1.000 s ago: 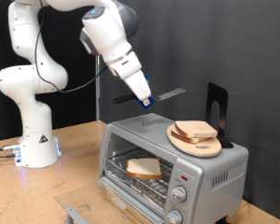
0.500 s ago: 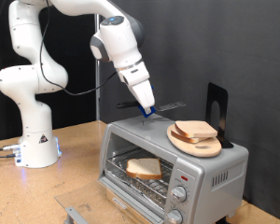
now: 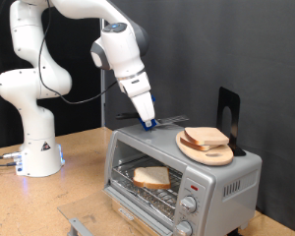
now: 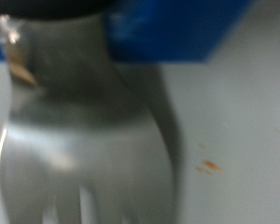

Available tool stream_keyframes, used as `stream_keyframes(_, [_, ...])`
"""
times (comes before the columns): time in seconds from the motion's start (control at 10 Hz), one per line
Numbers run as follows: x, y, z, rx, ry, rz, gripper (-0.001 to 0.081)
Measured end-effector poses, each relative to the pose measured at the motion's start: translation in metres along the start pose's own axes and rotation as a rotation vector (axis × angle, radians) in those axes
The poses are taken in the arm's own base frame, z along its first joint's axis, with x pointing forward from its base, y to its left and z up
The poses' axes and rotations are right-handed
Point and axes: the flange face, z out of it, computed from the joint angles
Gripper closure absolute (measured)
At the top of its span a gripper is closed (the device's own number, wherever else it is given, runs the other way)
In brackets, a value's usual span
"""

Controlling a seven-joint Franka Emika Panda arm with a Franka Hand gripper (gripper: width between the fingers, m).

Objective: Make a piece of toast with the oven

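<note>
**Fork carried lower, close over the oven roof**

Compared with half a second ago, your gripper [image 3: 147, 122] has come down and drifted toward the exterior view's left, so the fork [image 3: 168, 121] it carries now lies almost flat just above the oven [image 3: 177, 162] roof, beside the wooden plate [image 3: 200, 151]. Your fingers are clamped on the fork's black handle [image 4: 173, 28]; the wrist view, blurred, shows the metal neck and tines [image 4: 84, 140] close over the grey roof, with a small crumb [image 4: 209, 166] near them.

The piece of toast [image 3: 151, 177] sits inside the oven on the wire rack [image 3: 147, 189], toward the oven's left end in the exterior view. It is pale white with a tan-brown crust and lies flat. The oven's front looks open, though you cannot tell this for sure.

On the oven roof, the wooden plate holds two more bread slices [image 3: 206, 138], stacked and overlapping. The oven stands on the wooden worktop [image 3: 79, 167].
</note>
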Motion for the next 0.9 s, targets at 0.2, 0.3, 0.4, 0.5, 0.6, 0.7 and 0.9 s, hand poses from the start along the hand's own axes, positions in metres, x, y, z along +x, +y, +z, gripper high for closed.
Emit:
stream_keyframes(0.2, [0.000, 0.006, 0.000, -0.006, 0.006, 0.013, 0.0233])
stream_keyframes(0.3, [0.001, 0.008, 0.000, -0.007, 0.009, 0.017, 0.0098])
stream_keyframes(0.4, [0.002, 0.010, -0.001, -0.013, 0.019, 0.019, 0.0098])
stream_keyframes(0.5, [0.005, 0.012, -0.003, -0.027, 0.064, 0.022, 0.0012])
stream_keyframes(0.6, [0.008, 0.015, -0.004, -0.044, 0.126, 0.025, 0.0001])
stream_keyframes(0.7, [0.010, 0.017, -0.007, -0.054, 0.180, 0.024, 0.0001])
stream_keyframes(0.9, [0.012, 0.018, -0.009, -0.065, 0.230, 0.013, -0.0002])
